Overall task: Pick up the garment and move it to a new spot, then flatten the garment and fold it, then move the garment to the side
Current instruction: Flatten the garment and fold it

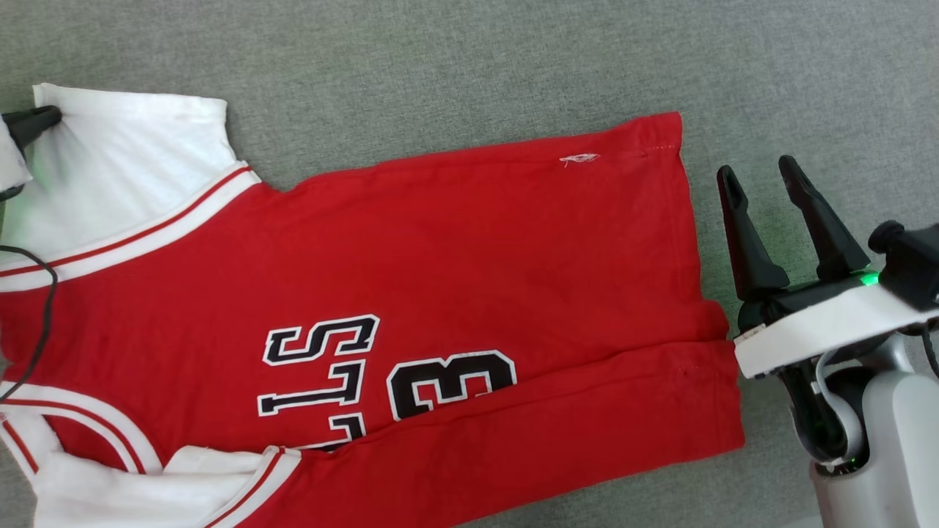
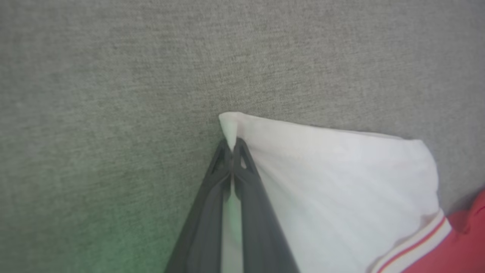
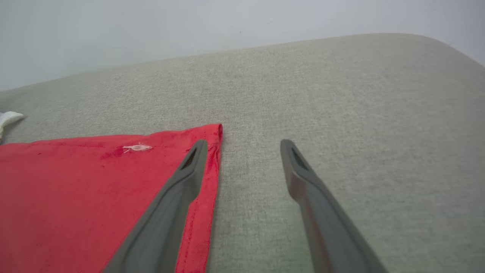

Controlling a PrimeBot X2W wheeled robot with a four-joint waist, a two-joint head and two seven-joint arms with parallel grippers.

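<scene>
Fingers of the left gripper (image 2: 232, 146) are pinched shut on the far corner of a white sleeve of the garment (image 1: 440, 293), at the scene's left edge. The red garment lies spread on the grey woven surface (image 1: 455, 51), collar to the left and hem to the right, its near side folded over part of the lettering. Just right of the hem, the right gripper (image 1: 756, 166) has its fingers spread wide and holds nothing. Its pale forearm enters from the near right. A pale wall (image 3: 151, 30) rises beyond the surface.
</scene>
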